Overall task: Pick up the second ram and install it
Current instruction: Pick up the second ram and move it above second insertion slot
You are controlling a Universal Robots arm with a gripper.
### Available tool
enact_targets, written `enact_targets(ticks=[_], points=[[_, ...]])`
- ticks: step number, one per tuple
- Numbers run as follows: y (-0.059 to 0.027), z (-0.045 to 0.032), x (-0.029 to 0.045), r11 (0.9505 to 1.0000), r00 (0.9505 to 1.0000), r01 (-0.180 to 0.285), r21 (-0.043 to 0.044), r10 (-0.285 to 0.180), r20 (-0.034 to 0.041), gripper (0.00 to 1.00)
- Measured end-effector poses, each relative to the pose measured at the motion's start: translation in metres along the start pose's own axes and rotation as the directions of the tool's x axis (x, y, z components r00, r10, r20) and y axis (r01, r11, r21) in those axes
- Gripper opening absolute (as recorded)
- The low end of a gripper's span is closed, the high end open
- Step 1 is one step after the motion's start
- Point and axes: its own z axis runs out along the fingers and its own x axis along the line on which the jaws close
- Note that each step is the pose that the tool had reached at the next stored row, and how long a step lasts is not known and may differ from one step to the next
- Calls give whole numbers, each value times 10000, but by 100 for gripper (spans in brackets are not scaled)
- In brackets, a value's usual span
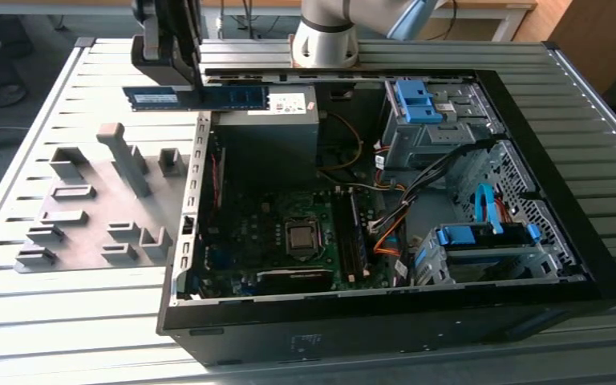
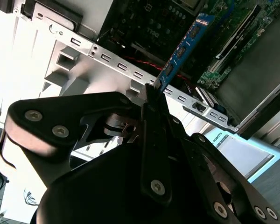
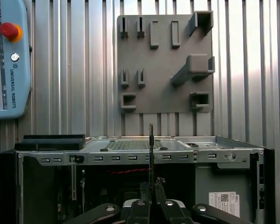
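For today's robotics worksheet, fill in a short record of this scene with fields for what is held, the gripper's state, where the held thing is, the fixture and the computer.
held item: second ram, blue strip with dark chips
gripper: shut on the ram's middle
ram position: in the air over the case's edge, not yet in a slot
fixture: grey fixture plate on the table beside the case
computer: open computer case, motherboard exposed
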Motion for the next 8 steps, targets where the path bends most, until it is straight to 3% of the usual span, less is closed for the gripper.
enact_targets(ticks=[8], points=[[-131, -1, -4, 10000, 10000, 0, 0, 0, 0, 14]])
